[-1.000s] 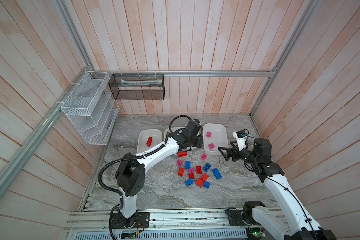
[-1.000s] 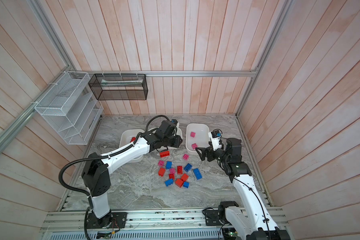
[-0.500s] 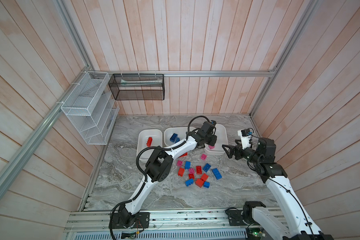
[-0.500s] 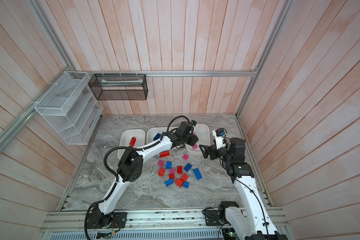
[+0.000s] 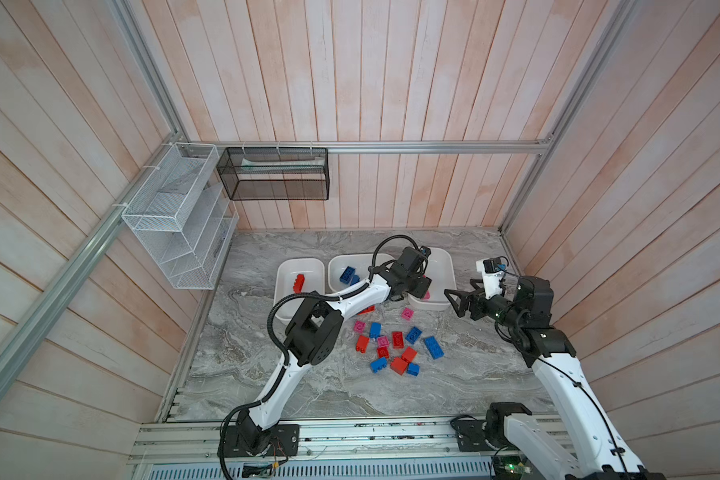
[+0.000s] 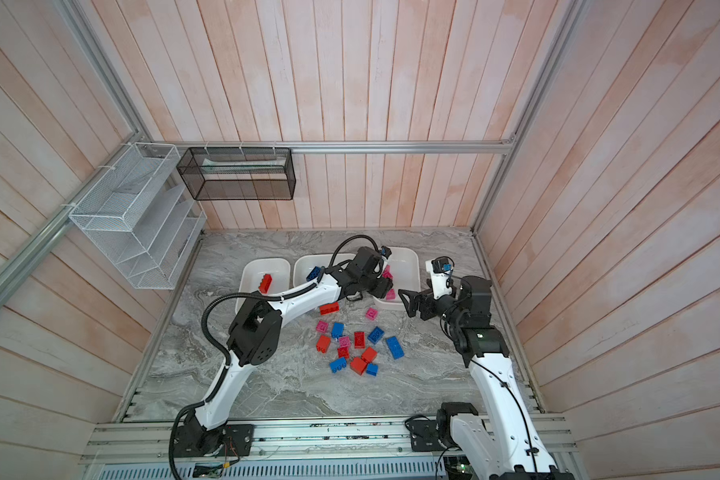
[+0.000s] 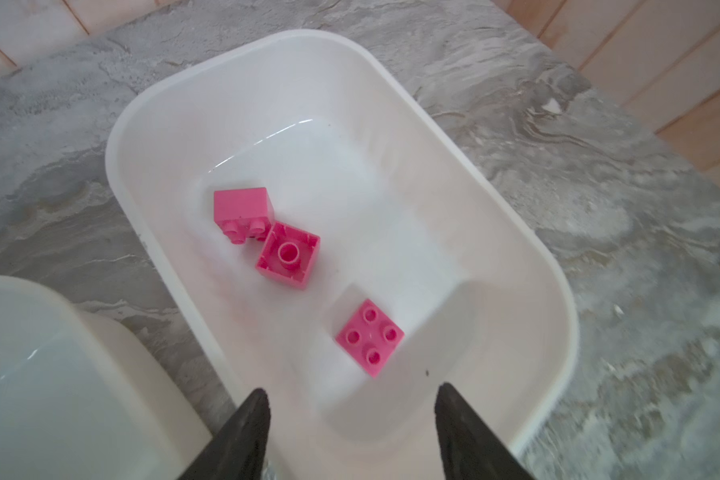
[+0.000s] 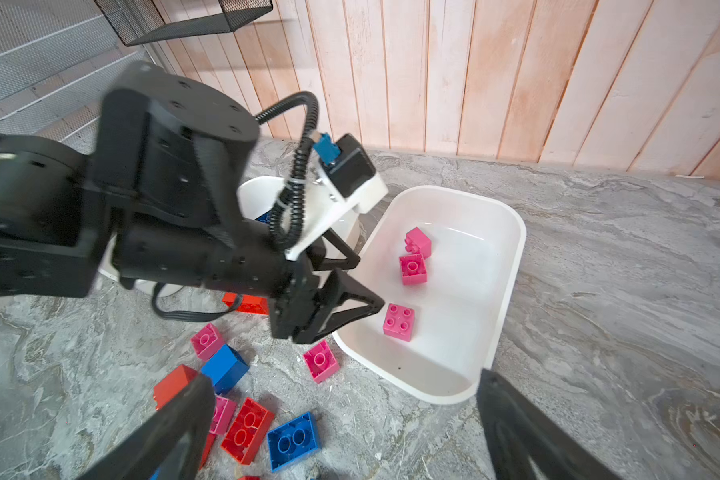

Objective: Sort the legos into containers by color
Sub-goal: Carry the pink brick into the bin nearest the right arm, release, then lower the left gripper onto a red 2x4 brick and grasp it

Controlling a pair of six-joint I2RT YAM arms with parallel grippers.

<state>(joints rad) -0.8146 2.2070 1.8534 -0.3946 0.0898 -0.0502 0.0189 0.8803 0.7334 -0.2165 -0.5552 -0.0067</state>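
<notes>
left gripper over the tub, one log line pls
left gripper: open, empty, over tub | tub: three pink legos | right gripper: open, empty, near tub

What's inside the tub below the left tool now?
Three pink legos: one on its side, one upside down touching it, one studs up, apart. The open left tool hides part of the tub.
</notes>
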